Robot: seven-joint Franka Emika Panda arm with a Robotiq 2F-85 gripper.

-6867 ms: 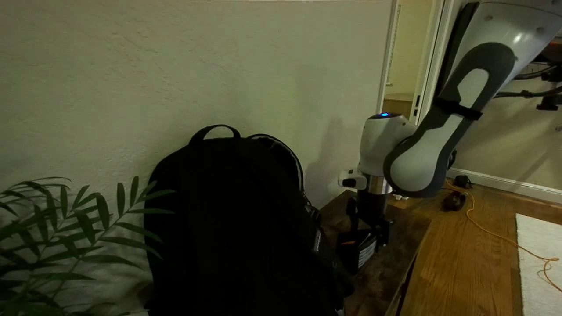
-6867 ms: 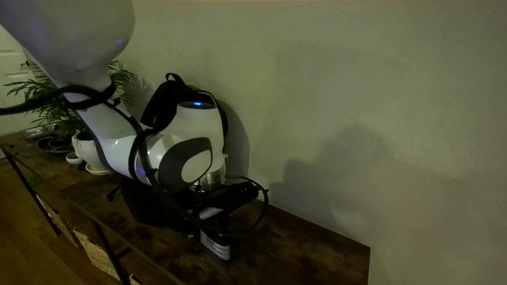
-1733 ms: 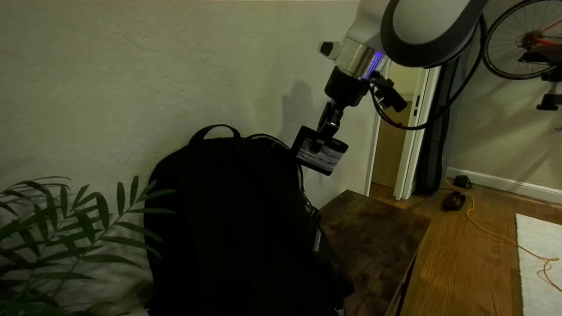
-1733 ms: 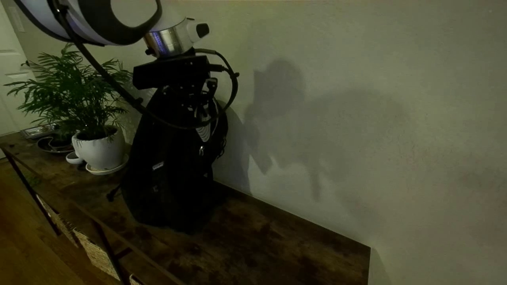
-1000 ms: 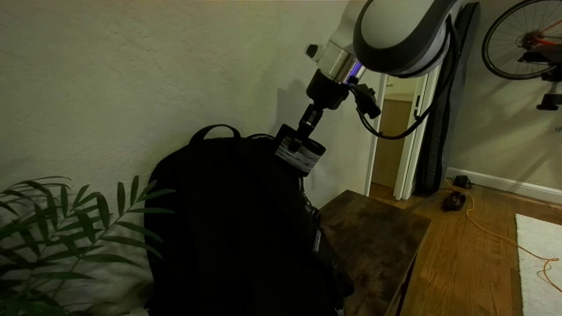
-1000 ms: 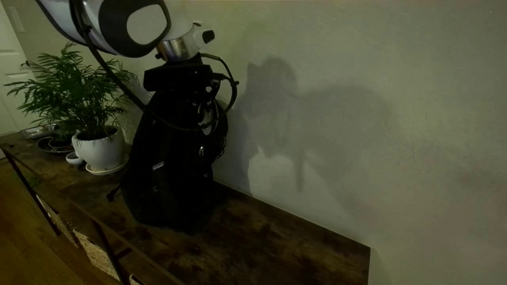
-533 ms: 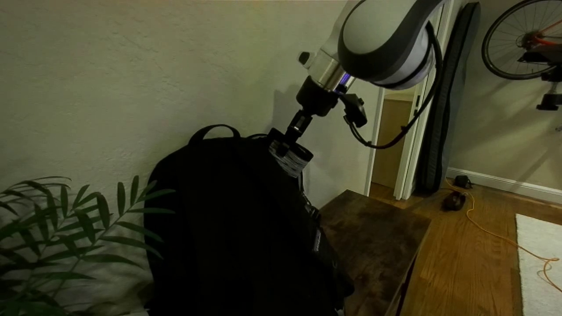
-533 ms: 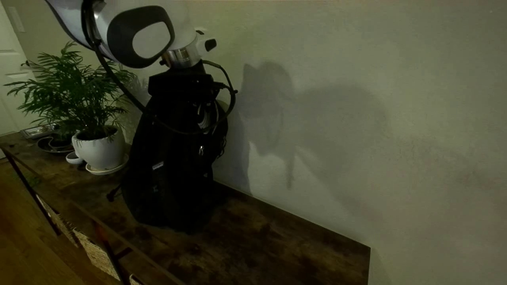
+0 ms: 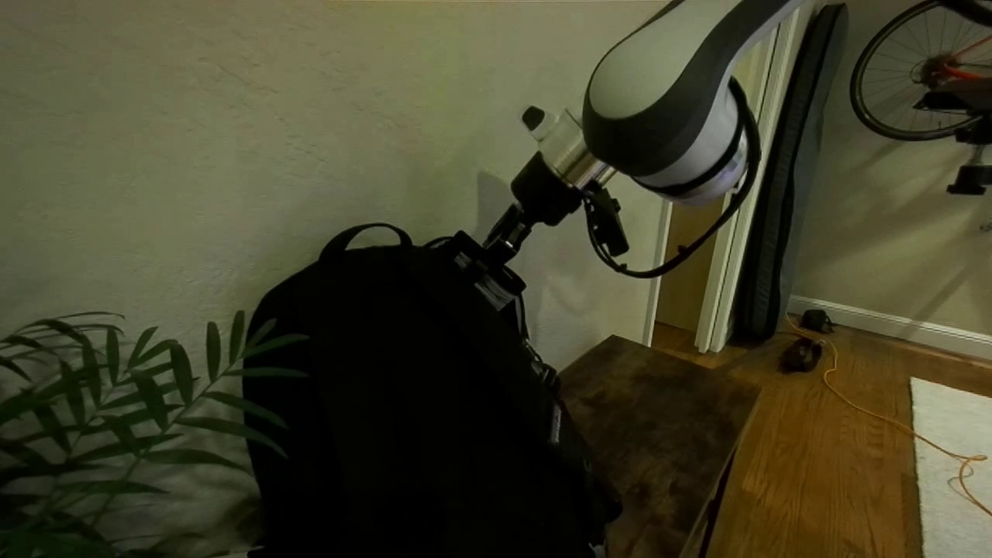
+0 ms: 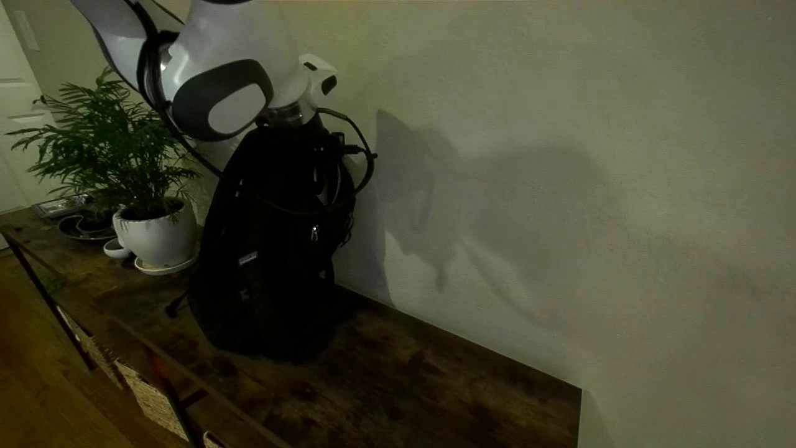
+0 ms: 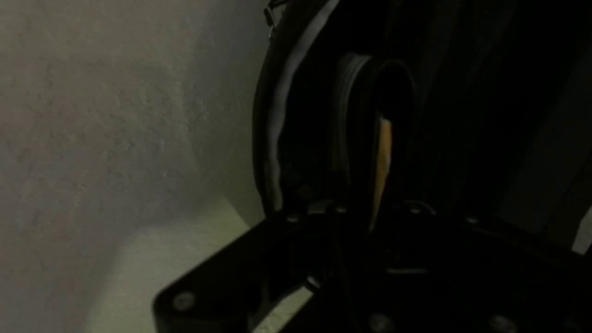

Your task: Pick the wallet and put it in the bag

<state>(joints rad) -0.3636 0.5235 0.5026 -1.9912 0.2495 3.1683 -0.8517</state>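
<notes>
The wallet (image 9: 493, 291) is dark with grey-striped sides, and my gripper (image 9: 496, 260) is shut on its upper part. It hangs tilted at the open top of the bag (image 9: 403, 403), a black backpack standing against the wall. The bag's edge hides the wallet's lower part in that exterior view. Looking down in the wrist view, the wallet (image 11: 354, 92) with an orange strip inside lies within the bag's mouth, beside its grey-edged rim (image 11: 282, 92). The fingertips are too dark there to make out. In an exterior view the bag (image 10: 267, 261) and my wrist mostly cover the wallet.
A wall (image 9: 232, 139) rises right behind the bag. The bag stands on a brown wooden table (image 10: 398, 379). A potted plant (image 10: 155, 230) is beside it, with its leaves (image 9: 155, 395) reaching near the bag. A cable (image 9: 666, 271) loops from my wrist.
From the tabletop, my gripper has lifted the wallet up to the bag. Over the last second it has gone down and tilted further, sinking the wallet behind the bag's edge. The bag's top has shifted slightly.
</notes>
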